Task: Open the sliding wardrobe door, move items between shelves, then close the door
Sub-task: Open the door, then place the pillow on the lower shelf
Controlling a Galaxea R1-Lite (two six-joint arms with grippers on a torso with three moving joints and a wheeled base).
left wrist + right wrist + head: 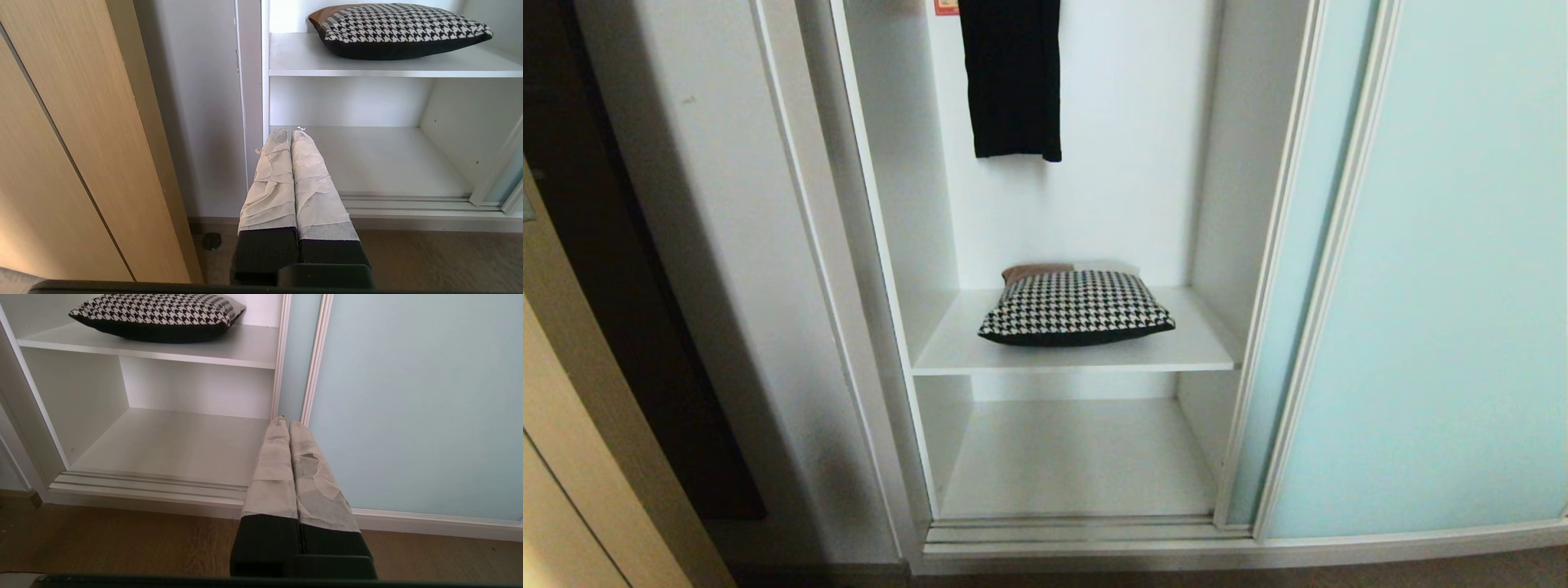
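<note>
Holding both arms low in front of the open wardrobe, I see the left gripper (291,130) and right gripper (284,421) with jaws clenched on nothing. The houndstooth cushion (1076,307) lies flat on the upper shelf (947,347), above and between them, long axis across the opening, neither arm clearly nearer; rust-brown and grey patches at its rear. The sliding wardrobe door (1445,269) stands aside to the right, the lower shelf (1078,457) bare
</note>
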